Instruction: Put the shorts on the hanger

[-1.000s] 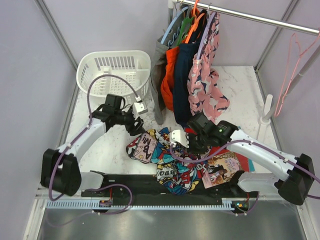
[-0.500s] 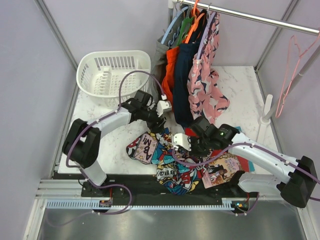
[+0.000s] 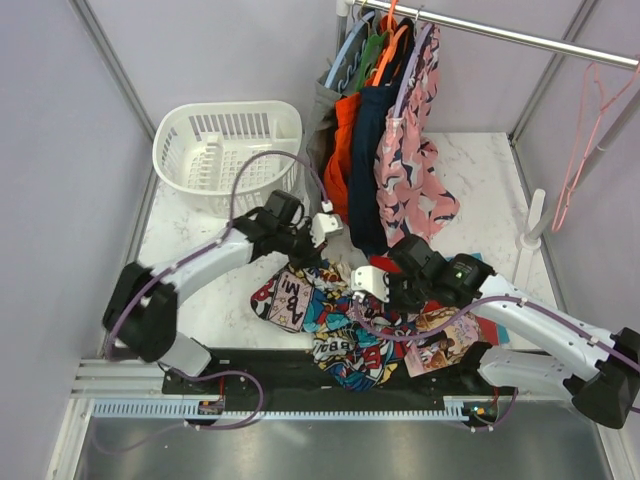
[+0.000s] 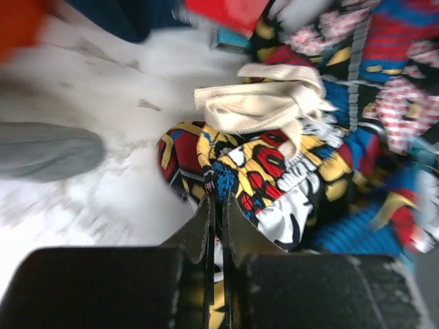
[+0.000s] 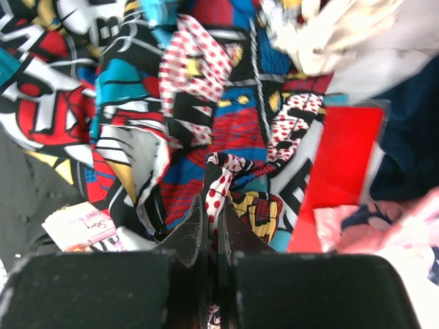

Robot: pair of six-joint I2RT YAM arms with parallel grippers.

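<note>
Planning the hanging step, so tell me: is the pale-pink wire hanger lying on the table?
No, the top view shows the pale-pink hanger hanging from the metal rail at the far right.

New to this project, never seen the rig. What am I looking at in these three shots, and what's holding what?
Two robot arms are bolted at the near edge of a marbled table. The overhead view looks down on both: left arm, right arm. The other two views come from a camera on each wrist, looking along that arm's own fingers. On it lie comic-print shorts and a white basket. Other clothes hang on a rail; a pale-pink hanger hangs empty at far right. The left fingers and right fingers are each shut on a fold of the shorts.
</note>
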